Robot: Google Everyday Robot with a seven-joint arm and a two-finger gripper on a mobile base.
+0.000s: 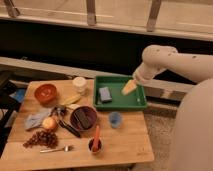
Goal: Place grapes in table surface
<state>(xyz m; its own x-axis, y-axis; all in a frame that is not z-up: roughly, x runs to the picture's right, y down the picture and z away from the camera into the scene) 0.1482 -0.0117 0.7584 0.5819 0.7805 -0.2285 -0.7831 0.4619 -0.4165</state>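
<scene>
So the gripper [129,87] hangs over the right half of the green tray [120,78], pointing down and to the left. Its yellowish fingers are spread apart with nothing between them. Just to its left inside the tray sits a small grey-blue block [105,94].

Moving out from there, a white cup [79,84] stands just past the tray's left edge, and a little blue cup [115,119] sits on the table in front of the tray. Next to that is a dark bowl [83,118] with something dark inside, and nearer the front edge a small dark cup [95,143] with an orange-red stick poking out.

The grapes [42,138] are nowhere near the gripper. They're lying straight on the table surface [125,145] at the front left corner, well apart from the tray. An orange fruit [49,123] sits just behind them and a fork [55,149] lies just in front.
</scene>
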